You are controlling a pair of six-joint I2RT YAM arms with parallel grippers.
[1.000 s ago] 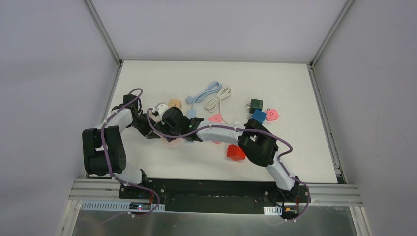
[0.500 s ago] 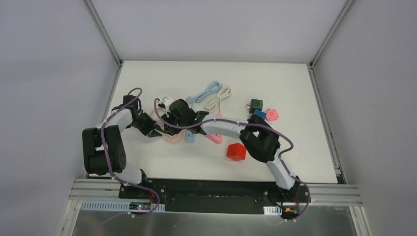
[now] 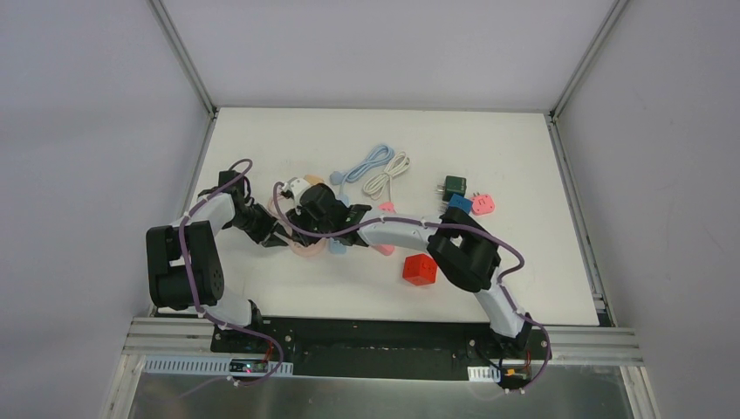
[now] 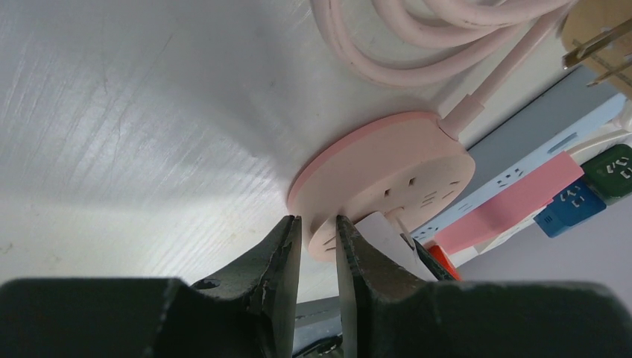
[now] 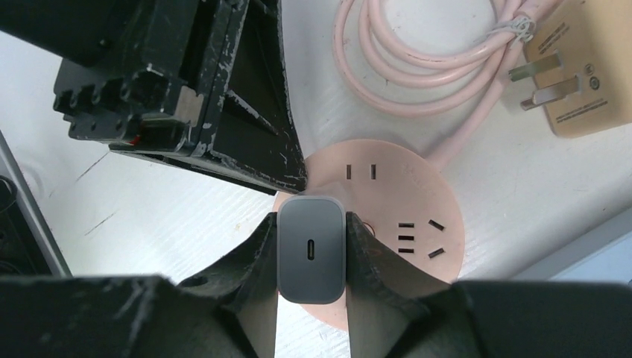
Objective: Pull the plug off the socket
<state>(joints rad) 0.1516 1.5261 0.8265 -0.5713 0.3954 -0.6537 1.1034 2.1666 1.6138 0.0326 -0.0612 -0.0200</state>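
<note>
The white table (image 3: pixel 524 262) carries a round pink socket (image 5: pixel 406 190) lying flat left of centre, its coiled pink cord (image 5: pixel 417 89) beside it. The left gripper (image 4: pixel 317 227) is clenched on the socket's rim. The right gripper (image 5: pixel 311 224) grasps the small grey plug (image 5: pixel 311 257), which stands over the socket's near edge. In the left wrist view, a prong shows between plug and socket face.
</note>
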